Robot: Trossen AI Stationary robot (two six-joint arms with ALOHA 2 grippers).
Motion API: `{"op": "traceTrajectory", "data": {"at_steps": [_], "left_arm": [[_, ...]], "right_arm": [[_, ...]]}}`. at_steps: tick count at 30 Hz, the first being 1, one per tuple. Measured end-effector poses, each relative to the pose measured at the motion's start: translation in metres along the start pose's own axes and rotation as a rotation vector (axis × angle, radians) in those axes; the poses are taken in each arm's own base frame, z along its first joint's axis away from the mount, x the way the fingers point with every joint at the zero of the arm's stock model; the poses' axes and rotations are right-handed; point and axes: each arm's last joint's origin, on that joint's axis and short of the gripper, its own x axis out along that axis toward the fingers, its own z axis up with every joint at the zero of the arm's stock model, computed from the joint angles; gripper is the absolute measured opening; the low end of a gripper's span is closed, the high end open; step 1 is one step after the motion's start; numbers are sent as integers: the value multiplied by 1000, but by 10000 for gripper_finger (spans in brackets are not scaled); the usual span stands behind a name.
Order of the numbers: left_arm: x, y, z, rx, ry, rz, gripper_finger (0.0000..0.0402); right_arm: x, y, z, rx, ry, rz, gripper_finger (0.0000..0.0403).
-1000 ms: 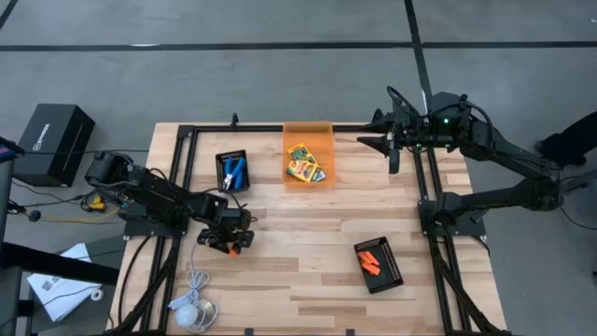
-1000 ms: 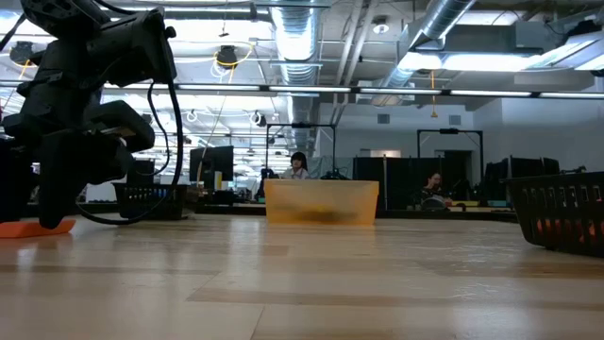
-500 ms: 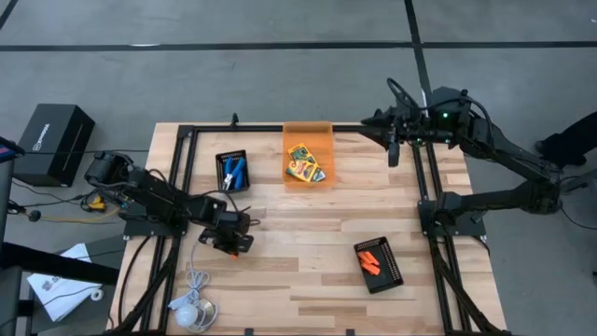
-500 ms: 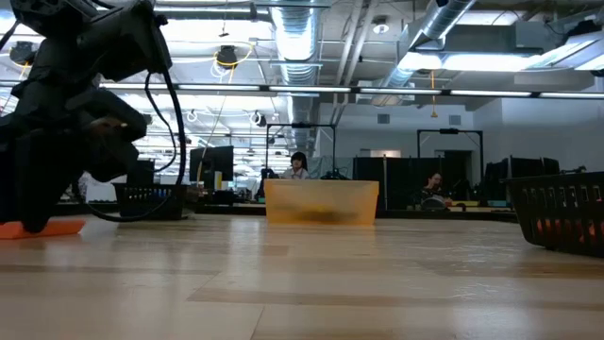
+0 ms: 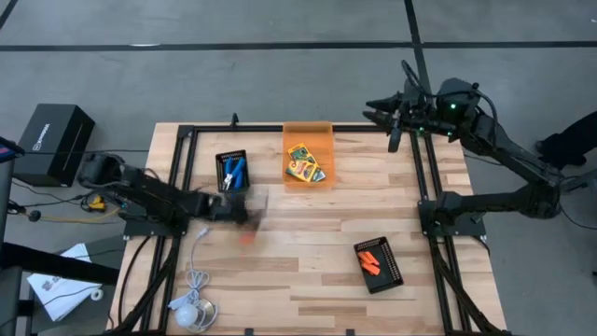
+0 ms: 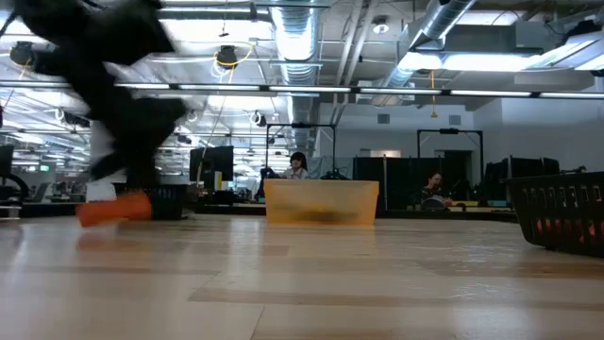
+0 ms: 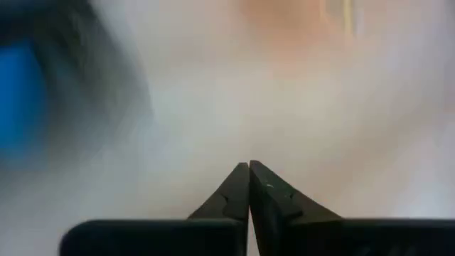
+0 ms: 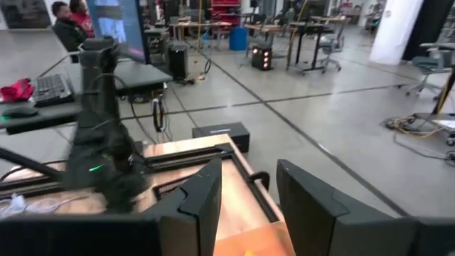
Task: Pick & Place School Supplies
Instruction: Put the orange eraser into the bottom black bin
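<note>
My left gripper (image 7: 249, 165) is shut with nothing between its fingertips. In the high view it (image 5: 242, 207) is a blur over the table's left half, near the black tray (image 5: 232, 172) with the blue-handled tool. One orange piece (image 5: 247, 239) shows as a blur on the wood a little nearer than the gripper, also in the low view (image 6: 113, 210). Crayon boxes (image 5: 304, 163) lie in the orange bin (image 5: 308, 129). More orange pieces (image 5: 373, 259) lie in a second black tray (image 5: 390, 276). My right gripper (image 5: 371, 110) stands open, high over the far right corner.
A white cable with a round puck (image 5: 191, 313) lies at the near left corner. A black frame (image 5: 187, 140) borders the table. Bare wood spans the middle and the near side. People sit at desks in the room beyond.
My left gripper has shut and swung fast from above the orange piece toward the far edge and the tool tray. The orange piece has shifted a little toward the right. My right gripper has swung toward the far edge, staying open.
</note>
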Motion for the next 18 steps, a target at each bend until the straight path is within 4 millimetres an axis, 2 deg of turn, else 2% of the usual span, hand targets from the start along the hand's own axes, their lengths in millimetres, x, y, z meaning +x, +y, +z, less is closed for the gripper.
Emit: {"op": "traceTrajectory", "data": {"at_steps": [2, 5, 8, 14, 16, 18], "left_arm": [[-2, -10, 23, -50, -240, -19, 4], [0, -32, 38, 3, -178, -170, 4], [7, -60, 71, 25, -278, -233, 4], [36, -111, 100, 217, -193, -336, 2], [39, -120, 109, 251, -182, -372, 2], [40, -120, 110, 269, -157, -352, 2]], "right_arm": [[0, -2, 1, 0, -12, -13, 127], [-3, -4, 3, 1, -13, -24, 127], [-7, -5, 8, 2, -32, -30, 127], [-9, -3, 13, 88, -39, -9, 127], [-6, 0, 8, 99, 12, 36, 127], [0, 3, 2, 109, 63, 75, 127]]}}
